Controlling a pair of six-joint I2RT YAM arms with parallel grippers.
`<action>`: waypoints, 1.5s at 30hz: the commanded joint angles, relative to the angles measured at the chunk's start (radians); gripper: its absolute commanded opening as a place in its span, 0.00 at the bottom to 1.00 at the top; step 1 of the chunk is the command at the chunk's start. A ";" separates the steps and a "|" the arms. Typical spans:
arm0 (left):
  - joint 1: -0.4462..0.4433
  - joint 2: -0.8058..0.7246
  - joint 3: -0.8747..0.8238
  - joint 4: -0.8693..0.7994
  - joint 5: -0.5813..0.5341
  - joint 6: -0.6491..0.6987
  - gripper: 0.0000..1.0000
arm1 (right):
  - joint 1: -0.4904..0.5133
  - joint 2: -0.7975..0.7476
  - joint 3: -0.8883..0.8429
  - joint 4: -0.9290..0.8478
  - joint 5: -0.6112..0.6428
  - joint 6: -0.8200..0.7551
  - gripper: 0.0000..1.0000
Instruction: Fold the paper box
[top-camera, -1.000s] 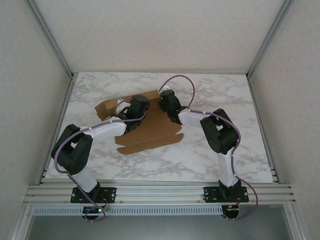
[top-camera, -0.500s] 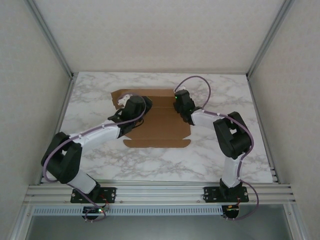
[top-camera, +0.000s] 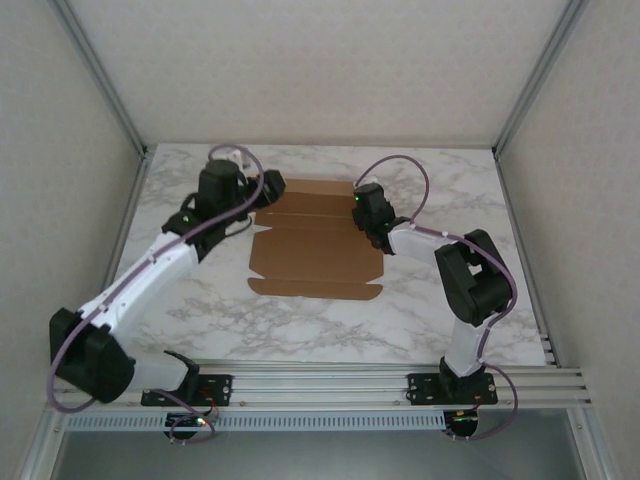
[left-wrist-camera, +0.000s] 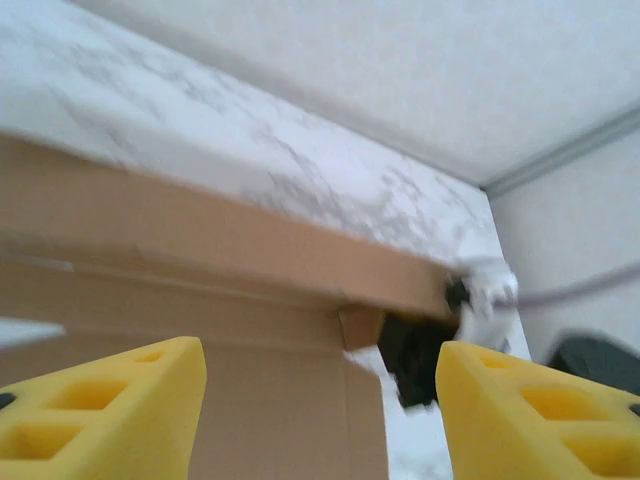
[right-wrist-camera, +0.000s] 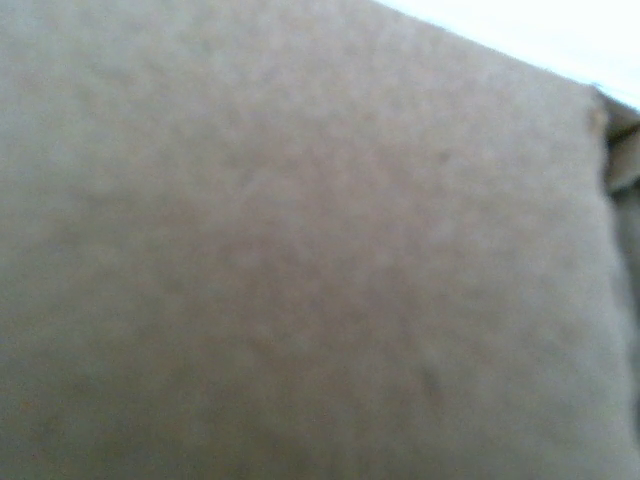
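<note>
Cardboard partly folded, one arm steadying it and the other lining up on the far strip.
The paper box (top-camera: 315, 250) is resting partly folded on the marble table (top-camera: 440, 180), toward the far middle. The right gripper (top-camera: 367, 222) is sitting at its right edge, seemingly pinning the sheet against sliding. Whether its jaws are pinching the board cannot be told, as its camera is looking at brown cardboard from very close. The left gripper (left-wrist-camera: 320, 355) is hovering at the far left corner, yellow fingers (left-wrist-camera: 110, 405) spread with nothing between them, probably preparing to take the far strip. Bare table is showing on every side, though the back wall is standing near the far edge, narrowing the room there.
</note>
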 joint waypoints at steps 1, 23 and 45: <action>0.077 0.155 0.102 -0.135 0.114 0.101 0.62 | -0.007 -0.038 -0.022 -0.005 -0.019 0.018 0.25; 0.178 0.405 0.117 0.080 0.282 0.067 0.53 | -0.007 -0.027 -0.028 -0.023 -0.122 0.051 0.26; 0.234 0.414 -0.158 0.751 0.579 -0.267 0.19 | -0.026 -0.040 -0.017 -0.022 -0.175 0.053 0.26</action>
